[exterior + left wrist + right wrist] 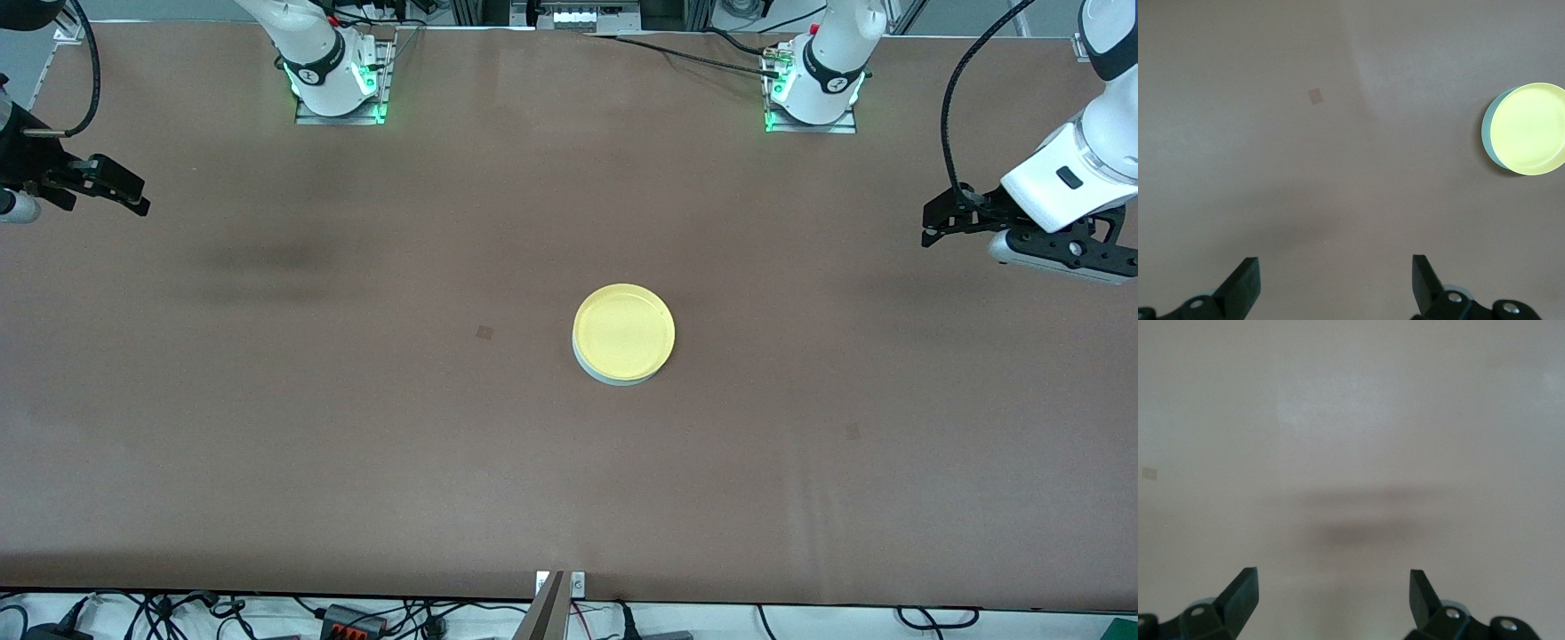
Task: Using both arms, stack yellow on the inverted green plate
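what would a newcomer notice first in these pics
The yellow plate sitting on the green plate mid-table, only a pale edge of the lower one showing. Next, the two open, empty grippers: the left gripper over its arm's end of the brown table, the right gripper over the other end.

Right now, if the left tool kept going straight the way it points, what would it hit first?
Probably just the bare table. The open left tool points at empty tabletop; the yellow plate sits off to one side of its line.

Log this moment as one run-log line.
yellow plate: stacked on green plate | left tool: open, empty, waiting | right tool: open, empty, waiting
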